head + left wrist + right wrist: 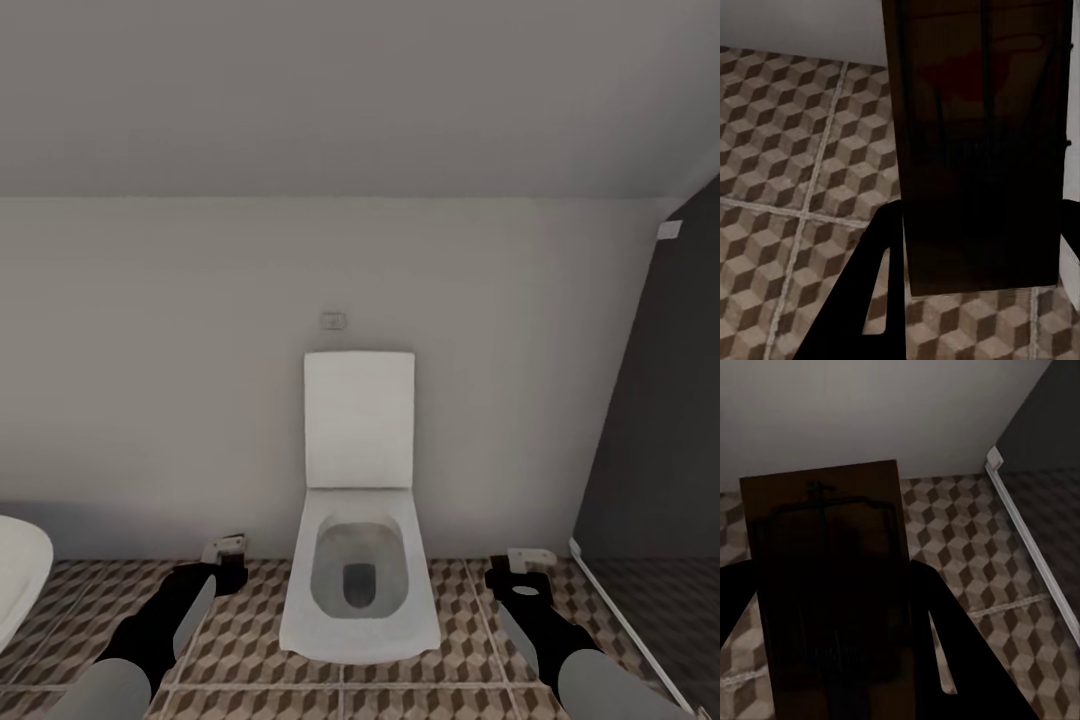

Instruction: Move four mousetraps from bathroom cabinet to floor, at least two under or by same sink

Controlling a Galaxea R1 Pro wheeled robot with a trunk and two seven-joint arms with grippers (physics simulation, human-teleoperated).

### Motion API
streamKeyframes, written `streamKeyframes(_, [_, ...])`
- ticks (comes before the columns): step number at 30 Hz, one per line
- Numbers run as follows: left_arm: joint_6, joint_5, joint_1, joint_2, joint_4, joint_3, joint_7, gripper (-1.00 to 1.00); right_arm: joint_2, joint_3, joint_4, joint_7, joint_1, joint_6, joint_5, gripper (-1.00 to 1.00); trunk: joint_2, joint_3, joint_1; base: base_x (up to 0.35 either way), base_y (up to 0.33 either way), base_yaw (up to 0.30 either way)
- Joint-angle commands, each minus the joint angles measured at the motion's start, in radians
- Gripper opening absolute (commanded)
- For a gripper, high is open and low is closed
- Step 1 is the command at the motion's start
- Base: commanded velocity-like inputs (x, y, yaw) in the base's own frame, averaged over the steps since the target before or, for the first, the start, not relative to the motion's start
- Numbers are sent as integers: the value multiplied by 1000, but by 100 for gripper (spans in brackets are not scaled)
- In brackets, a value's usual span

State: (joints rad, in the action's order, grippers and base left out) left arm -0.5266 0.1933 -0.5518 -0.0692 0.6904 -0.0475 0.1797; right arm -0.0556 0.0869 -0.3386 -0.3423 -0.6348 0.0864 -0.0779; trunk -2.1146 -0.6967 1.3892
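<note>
Left gripper [967, 300]: jaws clamp a mousetrap [982, 142] between them.
Right gripper [832, 660]: jaws clamp a second mousetrap [832, 585].
Floor [250, 620]: cube-patterned tiles beneath.

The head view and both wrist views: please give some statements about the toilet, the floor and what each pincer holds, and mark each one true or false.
1. The toilet has its lid raised. True.
2. The left pincer holds nothing. False: it grips a mousetrap.
3. The right pincer grips a mousetrap. True.
4. The bathroom floor is plain white. False: it has a brown cube pattern.
</note>
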Motion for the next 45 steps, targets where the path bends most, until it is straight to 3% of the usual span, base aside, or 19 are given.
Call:
streamKeyframes(1, [-4, 10, 0, -1, 3, -5, 8, -100, -1, 8, -2, -6, 0, 6, -11, -100, 0, -1, 0, 52, 0, 0])
streamKeyframes(24, [-4, 11, 0, -2, 9, -3, 9, -100, -1, 9, 5, 17, 0, 6, -11, -100, 0, -1, 0, 152, 0, 0])
streamKeyframes(31, [-2, 12, 0, 1, -22, -4, 41, -100, -3, 10, 13, 83, 0, 22, -14, -100, 0, -1, 0, 9, 0, 0])
streamKeyframes(34, [21, 12, 0, 2, -65, -4, 53, -100, -4, 10, 19, 101, 0, 42, -14, -100, 0, -1, 0, 1, 0, 0])
streamKeyframes(40, [161, 10, -2, 4, -171, -6, 60, -100, -4, 10, 24, 116, 0, 71, -14, -100, 0, -1, 0, 0, 0, 0])
streamKeyframes(45, [193, 1, -2, 6, -188, -14, 61, -100, -4, 9, 24, 117, 0, 106, -12, -100, 0, -1, 0, 0, 0, 0])
